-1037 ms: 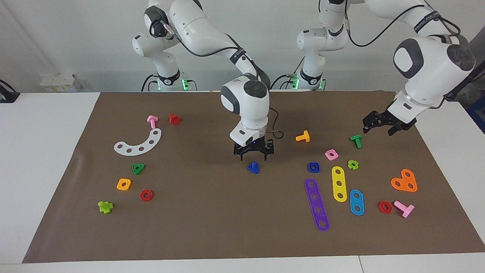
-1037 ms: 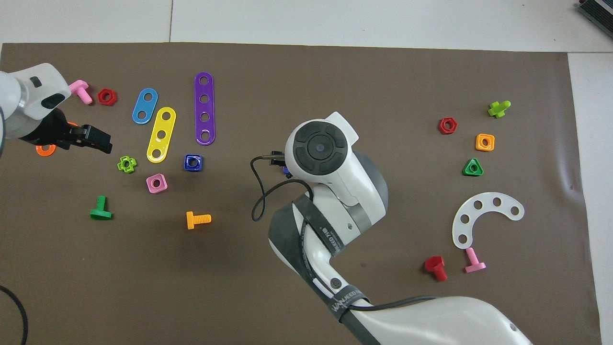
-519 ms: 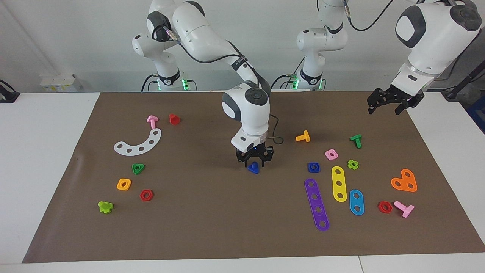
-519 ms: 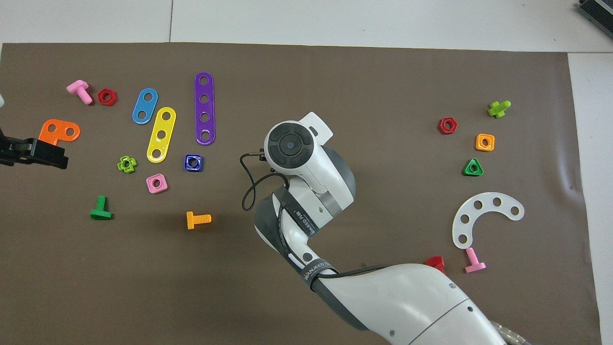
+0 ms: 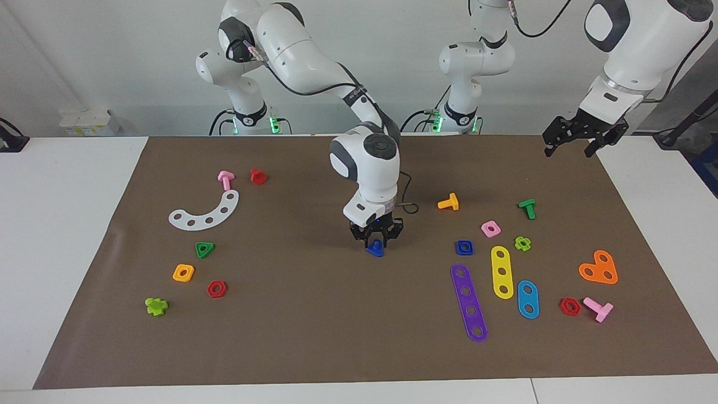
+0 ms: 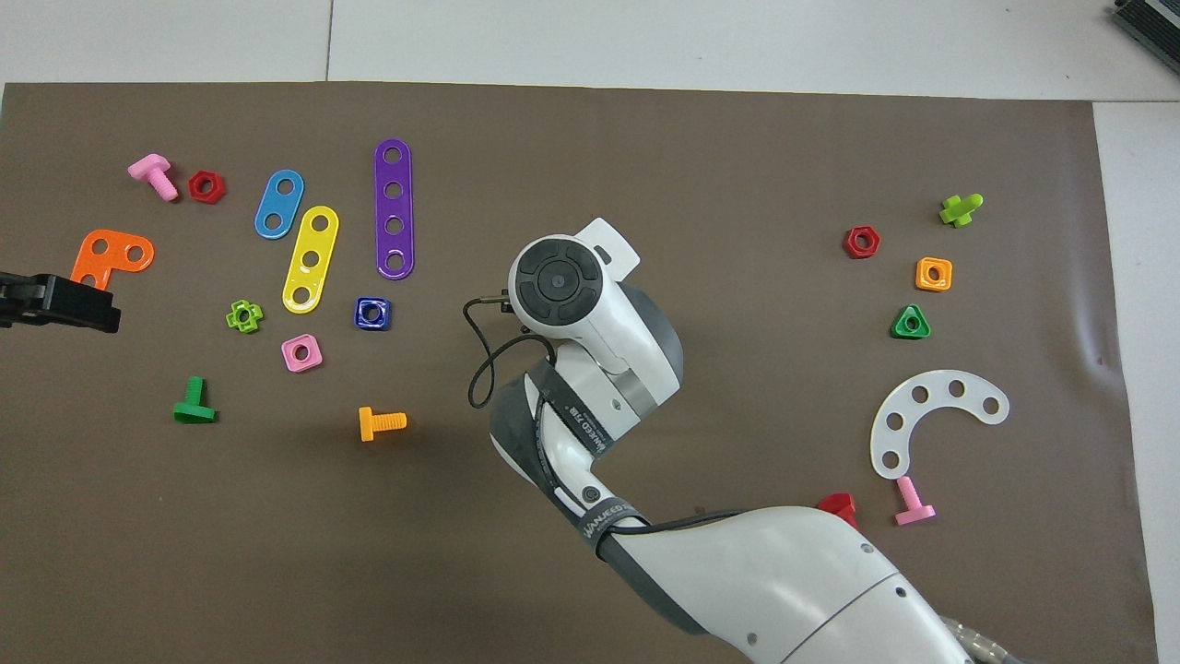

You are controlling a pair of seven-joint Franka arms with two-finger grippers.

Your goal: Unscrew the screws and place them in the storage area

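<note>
The dark-blue triangular-head bolt (image 5: 374, 251) stands on the brown paper (image 5: 314, 331) near the table's middle. My right gripper (image 5: 375, 244) is down on it, its fingers closing around the bolt. In the overhead view the right arm's wrist (image 6: 558, 281) hides both. The matching dark-blue square nut (image 5: 464, 247) lies apart, toward the left arm's end, beside the purple strip (image 5: 469, 303); it also shows in the overhead view (image 6: 371, 314). My left gripper (image 5: 567, 152) is open and empty, raised over the paper's edge at the left arm's end (image 6: 103, 312).
Loose parts cluster around the nut: yellow strip (image 5: 502, 272), light-blue strip (image 5: 528, 299), pink nut (image 5: 490, 228), orange bolt (image 5: 449, 202), green bolt (image 5: 527, 208), orange plate (image 5: 599, 268). Toward the right arm's end lie a white curved strip (image 5: 206, 212) and several nuts and bolts.
My right gripper came down over the dark-blue bolt and its fingers began closing on it. My left gripper rose and drew back from the green bolt toward the robots.
</note>
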